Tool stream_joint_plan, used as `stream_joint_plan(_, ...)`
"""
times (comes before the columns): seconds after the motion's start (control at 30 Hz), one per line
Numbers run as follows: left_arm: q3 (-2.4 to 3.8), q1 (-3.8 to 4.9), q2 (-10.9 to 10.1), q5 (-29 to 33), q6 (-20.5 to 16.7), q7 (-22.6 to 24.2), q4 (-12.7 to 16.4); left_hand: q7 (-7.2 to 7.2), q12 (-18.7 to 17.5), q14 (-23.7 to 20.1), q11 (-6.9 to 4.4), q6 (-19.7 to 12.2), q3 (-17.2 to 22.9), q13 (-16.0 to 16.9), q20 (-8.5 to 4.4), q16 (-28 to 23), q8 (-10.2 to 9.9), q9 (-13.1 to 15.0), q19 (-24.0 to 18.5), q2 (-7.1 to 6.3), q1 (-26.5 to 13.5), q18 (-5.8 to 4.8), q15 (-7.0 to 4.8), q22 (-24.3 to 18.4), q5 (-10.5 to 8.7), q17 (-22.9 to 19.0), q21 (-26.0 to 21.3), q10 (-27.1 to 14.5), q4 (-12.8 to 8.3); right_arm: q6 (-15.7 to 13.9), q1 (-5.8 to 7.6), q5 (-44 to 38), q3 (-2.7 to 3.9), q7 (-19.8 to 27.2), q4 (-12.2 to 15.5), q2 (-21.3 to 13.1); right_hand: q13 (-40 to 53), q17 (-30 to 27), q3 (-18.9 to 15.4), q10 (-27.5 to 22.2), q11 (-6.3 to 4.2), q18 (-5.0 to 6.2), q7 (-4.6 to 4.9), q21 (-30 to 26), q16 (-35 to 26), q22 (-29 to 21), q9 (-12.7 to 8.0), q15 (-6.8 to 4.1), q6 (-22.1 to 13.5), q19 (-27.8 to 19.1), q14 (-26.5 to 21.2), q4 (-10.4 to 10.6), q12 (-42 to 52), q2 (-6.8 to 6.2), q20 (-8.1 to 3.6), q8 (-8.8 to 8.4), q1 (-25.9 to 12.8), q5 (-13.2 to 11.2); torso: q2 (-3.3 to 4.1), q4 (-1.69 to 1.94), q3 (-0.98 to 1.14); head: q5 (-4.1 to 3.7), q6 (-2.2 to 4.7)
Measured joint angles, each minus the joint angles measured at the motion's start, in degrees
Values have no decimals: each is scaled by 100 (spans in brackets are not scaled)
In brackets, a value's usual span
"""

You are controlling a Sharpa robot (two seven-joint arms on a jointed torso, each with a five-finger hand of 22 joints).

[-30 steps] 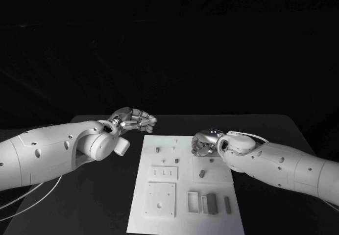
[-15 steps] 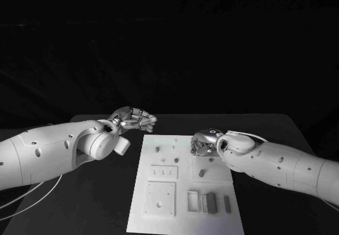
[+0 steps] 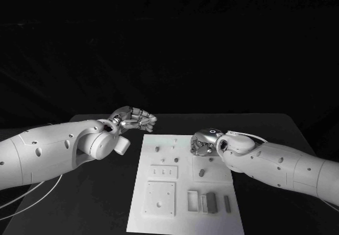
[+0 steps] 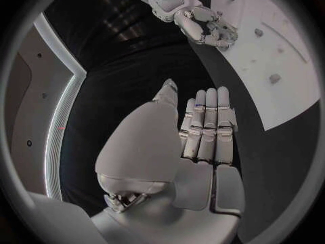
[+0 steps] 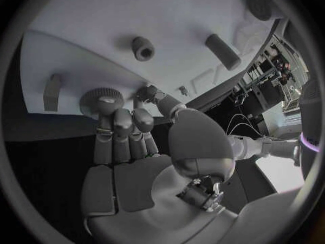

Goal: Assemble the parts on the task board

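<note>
Head view puts the right hand [image 3: 203, 144] over the far right part of the white board [image 3: 185, 215], which lies mid-table. In the right wrist view its fingers [image 5: 122, 130] reach together toward a round ribbed part [image 5: 102, 98] just ahead of the fingertips, touching or nearly so; I cannot tell if it is gripped. The left hand [image 3: 133, 119], empty with fingers curled, hovers off the board's far left corner, so the right hand is nearer.

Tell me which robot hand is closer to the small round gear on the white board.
Right. The right robot hand has its fingertips right at the gear on the board. The left robot hand sits off the board's far left corner, over the black table.
</note>
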Motion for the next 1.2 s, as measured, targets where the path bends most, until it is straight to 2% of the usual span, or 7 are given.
stream_joint_plan(0.1,0,1,-8,0,0,0,-11,0,-22,0,0,0,0,0,0,0,-9,0,0,0,0,-3,0,0,0,0,0,0,0,-38,-2,-3,-1,-24,13,-5,0,0,0,0,0,0,0,0,0,0,0,0,0,0,0,0,0,0,1,-1,0,0,2,3,-1,0,8)
stream_joint_plan(0.23,1,1,-24,0,-3,-1,-25,0,-22,0,0,0,0,0,0,0,-22,0,0,0,0,-6,0,0,0,6,0,0,0,-97,-5,-15,-2,-67,74,-32,-5,-9,45,10,-10,1,-39,25,28,0,19,-9,42,1,10,27,0,-77,1,-1,-77,0,2,4,-3,-4,20)
stream_joint_plan(0.53,0,1,-52,0,-9,-1,-30,0,-22,0,0,0,-16,0,0,0,-22,-5,0,0,0,-10,0,0,0,6,0,0,-16,-251,-1,-88,2,-204,250,-119,-15,-19,111,31,-30,2,-40,55,50,0,26,-20,80,1,22,19,0,-101,2,-19,-101,0,5,-4,-6,-10,53)
stream_joint_plan(0.8,0,1,-60,0,-17,-1,-40,0,-22,0,-15,0,-16,4,0,-6,-21,-5,0,0,0,-35,0,0,0,11,0,15,-16,-368,53,-188,18,-340,342,-113,-21,-32,136,41,-23,3,-40,63,50,0,40,-29,81,2,32,26,0,-129,2,-22,-129,0,9,1,-8,-26,81)
stream_joint_plan(1.0,0,1,-64,0,-24,-1,-51,0,-22,0,-14,0,-16,4,0,-22,-21,-7,0,0,0,-36,0,0,0,12,0,15,-16,-423,94,-258,37,-425,345,-42,-27,-38,158,51,-32,4,-55,86,50,0,40,-37,101,3,41,35,0,-129,2,-38,-129,-1,13,5,-6,-35,106)
stream_joint_plan(1.2,-1,1,-54,0,-30,-1,-61,0,-22,0,-14,0,-16,3,0,-22,-21,-10,0,0,0,-37,0,0,0,11,0,14,-16,-455,123,-328,53,-495,201,151,-34,-47,173,51,-32,4,-49,86,72,0,57,-37,113,25,43,50,0,-152,-19,-39,-152,-4,16,9,-6,-36,129)
